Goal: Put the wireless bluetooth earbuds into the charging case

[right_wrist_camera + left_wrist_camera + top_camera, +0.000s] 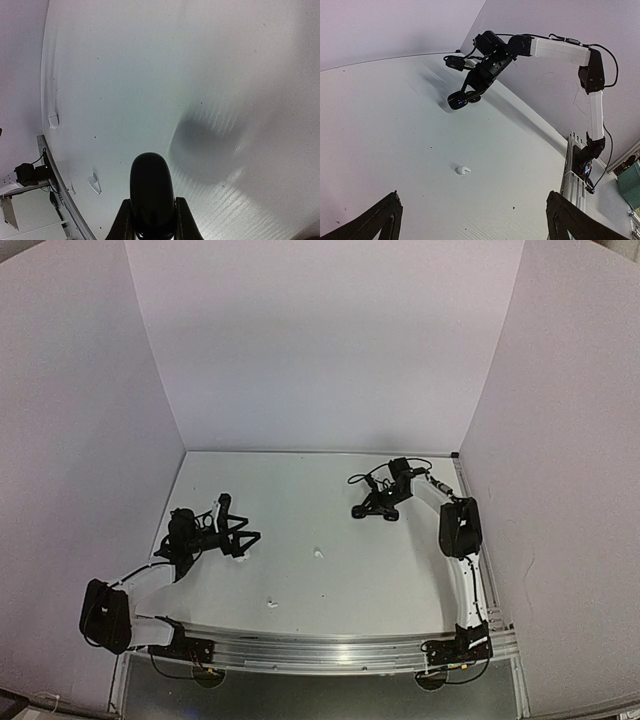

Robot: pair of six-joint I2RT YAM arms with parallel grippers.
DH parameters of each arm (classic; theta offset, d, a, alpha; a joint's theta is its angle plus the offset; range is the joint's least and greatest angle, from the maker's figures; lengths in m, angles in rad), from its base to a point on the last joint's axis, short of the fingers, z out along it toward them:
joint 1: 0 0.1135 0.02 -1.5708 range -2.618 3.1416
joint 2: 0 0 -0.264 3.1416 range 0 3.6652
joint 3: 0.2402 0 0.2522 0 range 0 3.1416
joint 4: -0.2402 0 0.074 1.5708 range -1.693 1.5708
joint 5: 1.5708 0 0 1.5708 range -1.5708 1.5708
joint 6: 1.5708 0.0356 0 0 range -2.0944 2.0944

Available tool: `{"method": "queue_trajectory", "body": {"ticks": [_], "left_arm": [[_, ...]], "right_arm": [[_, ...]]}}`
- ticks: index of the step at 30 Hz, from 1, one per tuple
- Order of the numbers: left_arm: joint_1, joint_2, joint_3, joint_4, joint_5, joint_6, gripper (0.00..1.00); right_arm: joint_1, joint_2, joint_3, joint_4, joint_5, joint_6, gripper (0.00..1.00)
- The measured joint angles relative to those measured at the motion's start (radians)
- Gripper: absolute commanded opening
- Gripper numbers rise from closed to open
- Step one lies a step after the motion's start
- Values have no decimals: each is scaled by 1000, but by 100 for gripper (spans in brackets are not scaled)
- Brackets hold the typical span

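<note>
Above white walled table [320, 490], left claw [240, 523] gapes; right claw [152, 215] grips black case [151, 182].

White table [290, 490] w/ 2 white earbuds [319, 553] lying apart

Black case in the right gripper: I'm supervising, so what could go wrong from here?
The black case hangs by one end in the right gripper; it might slip or twist. The white earbud is tiny against the wide-open left gripper, so a pick could miss.
</note>
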Motion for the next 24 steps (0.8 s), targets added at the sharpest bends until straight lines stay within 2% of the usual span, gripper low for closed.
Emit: {"method": "queue_trajectory", "body": {"ticks": [10, 14, 19, 24], "left_arm": [[0, 13, 7, -8, -1, 7, 99], [0, 15, 13, -8, -2, 7, 99], [0, 15, 13, -8, -7, 8, 99], [0, 18, 13, -8, -14, 8, 99]], "right_arm": [[-19, 33, 24, -44, -15, -34, 1], [-29, 47, 38, -70, -15, -46, 13], [-35, 62, 54, -90, -18, -56, 19], [-35, 68, 76, -97, 5, -62, 29]]}}
